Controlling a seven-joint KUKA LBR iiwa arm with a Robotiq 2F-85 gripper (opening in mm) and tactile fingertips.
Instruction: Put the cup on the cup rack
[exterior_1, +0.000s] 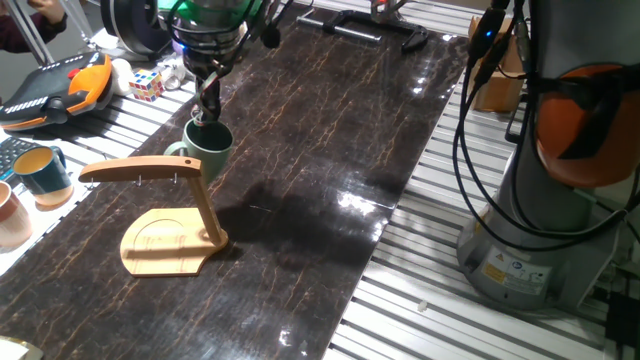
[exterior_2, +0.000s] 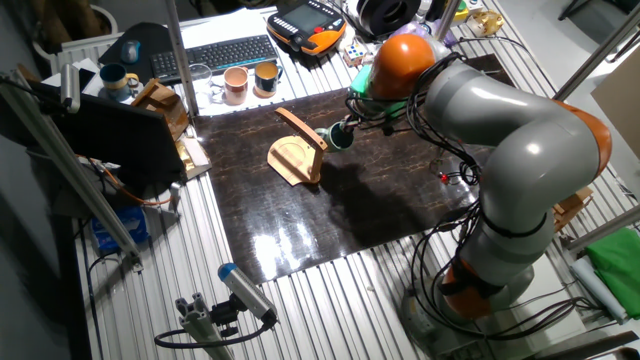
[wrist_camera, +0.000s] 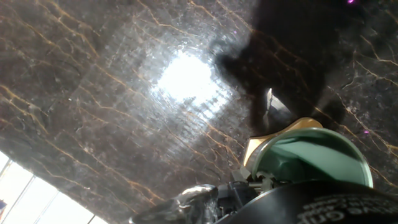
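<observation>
While the end effector (exterior_1: 209, 108) pinches the small sage-green ceramic mug's (exterior_1: 207, 146) rim, its handle could miss the light wooden cup rack's (exterior_1: 165, 218) pegs and slip.

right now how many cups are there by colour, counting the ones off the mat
sage-green cup, at the hand: 1
teal cup: 1
pinkish-beige cup: 1
blue cup, by the monitor: 1
total: 4

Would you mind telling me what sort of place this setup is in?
Probably a robotics lab: an arm stands by a slatted aluminium table, with a keyboard and a teach pendant nearby.
</observation>
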